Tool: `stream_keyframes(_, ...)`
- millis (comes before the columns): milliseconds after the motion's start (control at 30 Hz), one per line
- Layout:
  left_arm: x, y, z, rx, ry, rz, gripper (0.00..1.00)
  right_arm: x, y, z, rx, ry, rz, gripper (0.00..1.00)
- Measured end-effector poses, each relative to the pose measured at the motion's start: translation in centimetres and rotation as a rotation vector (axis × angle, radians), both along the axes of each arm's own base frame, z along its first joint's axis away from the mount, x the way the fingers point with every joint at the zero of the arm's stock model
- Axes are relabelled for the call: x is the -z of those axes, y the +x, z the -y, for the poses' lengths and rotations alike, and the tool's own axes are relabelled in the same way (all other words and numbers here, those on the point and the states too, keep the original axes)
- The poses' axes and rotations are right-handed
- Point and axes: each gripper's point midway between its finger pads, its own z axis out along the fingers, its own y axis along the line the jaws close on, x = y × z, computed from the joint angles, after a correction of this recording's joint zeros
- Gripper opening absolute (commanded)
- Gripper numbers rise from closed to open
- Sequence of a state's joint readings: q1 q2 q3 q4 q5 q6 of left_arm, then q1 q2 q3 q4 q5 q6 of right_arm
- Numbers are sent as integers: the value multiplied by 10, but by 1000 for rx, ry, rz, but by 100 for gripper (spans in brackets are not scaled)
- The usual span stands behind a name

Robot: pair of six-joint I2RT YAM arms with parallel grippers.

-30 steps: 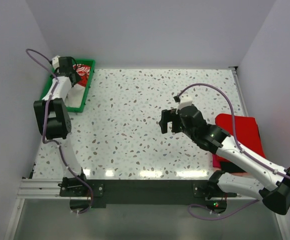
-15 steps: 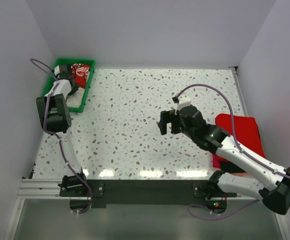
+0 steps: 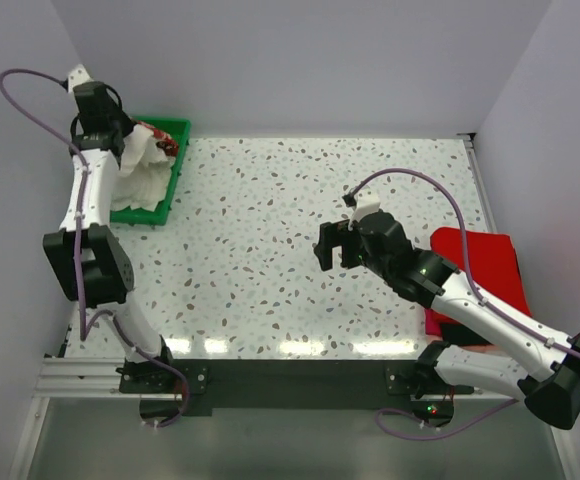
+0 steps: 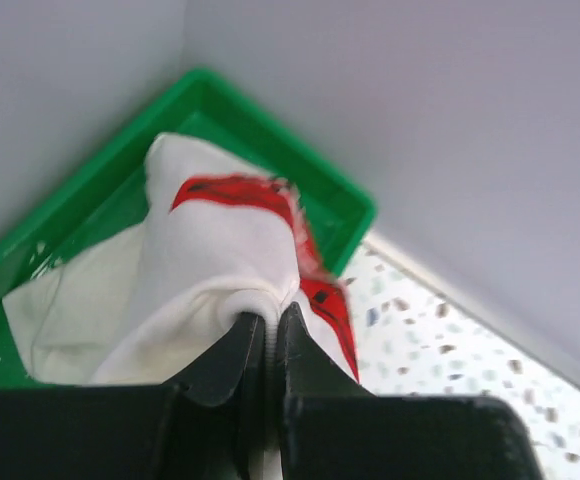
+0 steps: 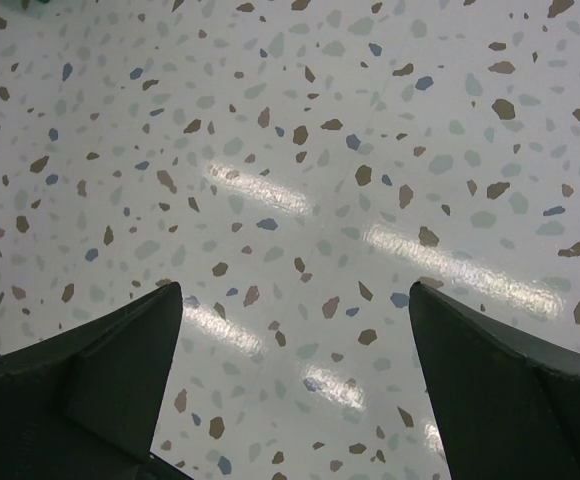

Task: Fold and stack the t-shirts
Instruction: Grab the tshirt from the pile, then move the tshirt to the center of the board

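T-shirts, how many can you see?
2. An off-white t-shirt hangs from the left gripper over the green tray; a red t-shirt lies at the right edge of the table. More may hide under it.

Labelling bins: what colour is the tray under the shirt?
Green tray; clearest in the left wrist view.

white shirt (image 3: 142, 184): one
red shirts (image 3: 488, 262): one pile, number in it unclear
tray (image 3: 175, 172): one
arms (image 3: 80, 195) (image 3: 480, 305): two
bench (image 3: 270, 250): one

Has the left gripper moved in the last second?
Yes. The left gripper, shut on the off-white shirt, rose leftward across the green tray.
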State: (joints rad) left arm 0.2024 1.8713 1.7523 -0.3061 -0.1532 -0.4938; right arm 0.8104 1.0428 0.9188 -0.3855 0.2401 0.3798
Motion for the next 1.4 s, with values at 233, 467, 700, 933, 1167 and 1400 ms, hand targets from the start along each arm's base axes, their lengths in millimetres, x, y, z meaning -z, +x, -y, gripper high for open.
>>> stream_keyframes(233,-160,-49,32,110,57,339,0,-1,1,0,-2,-1,7,99)
stream_keyframes(467,-260,-116,91,262,89,571,0,-1,1,0,-1,-3,9,99)
stream_keyframes(700,-325,-186,154,443,86,763,0,-12,-2,4,0,22,32,99)
stream_keyframes(933,-300,-196,196,590,-2,753,1,-29,-6,8,1,64,69,99)
stream_keyframes(1167,-162,-99,245,706,-193,428,29,-11,4,-4,7,37,28,99)
stream_keyframes(1400,72,-33,306,749,-365,-156,52,26,40,-42,20,-37,-57,98)
